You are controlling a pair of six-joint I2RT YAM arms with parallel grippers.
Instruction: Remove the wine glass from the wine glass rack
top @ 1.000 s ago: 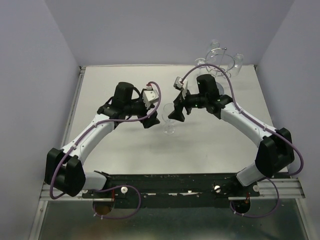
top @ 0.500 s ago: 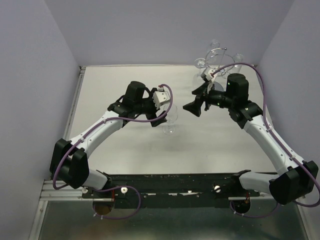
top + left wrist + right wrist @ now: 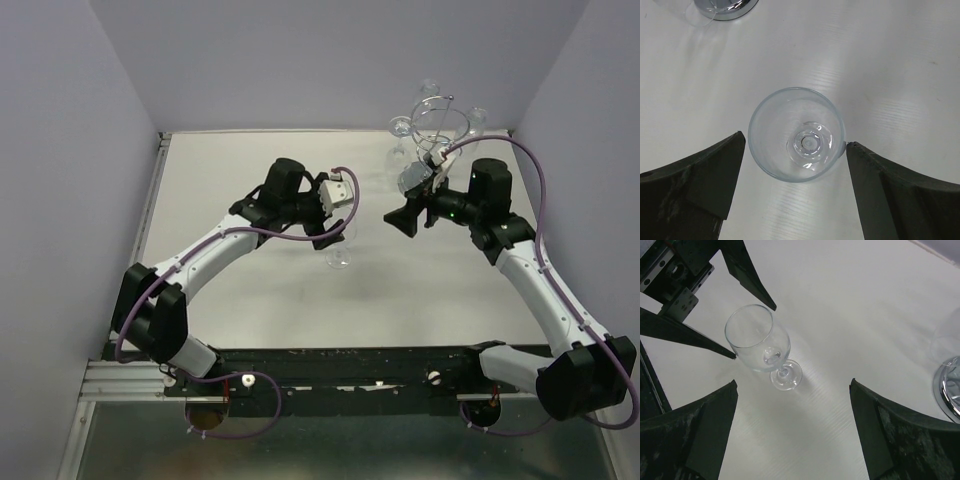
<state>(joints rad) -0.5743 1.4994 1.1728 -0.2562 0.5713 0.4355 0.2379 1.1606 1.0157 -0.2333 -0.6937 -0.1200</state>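
A clear wine glass (image 3: 340, 250) stands upright on the white table, off the wine glass rack (image 3: 441, 118), which is at the back right. My left gripper (image 3: 334, 230) hovers open over the wine glass. In the left wrist view the bowl (image 3: 796, 134) lies between the two fingertips, with the right fingertip (image 3: 852, 150) at or very near its rim. My right gripper (image 3: 404, 216) is open and empty, to the right of the glass. Its view shows the wine glass (image 3: 758, 338) ahead on the left, flanked by the left gripper's fingers (image 3: 747, 275).
Other clear glasses (image 3: 401, 127) hang on the chrome rack's top ring. The rack's shiny disc base (image 3: 951, 390) shows at the right edge of the right wrist view and at the top of the left wrist view (image 3: 726, 7). Purple walls close in the table.
The left gripper has moved right, from beside the glass to over it. The right arm has drawn back to the right, away from the glass. The glass has stayed put.
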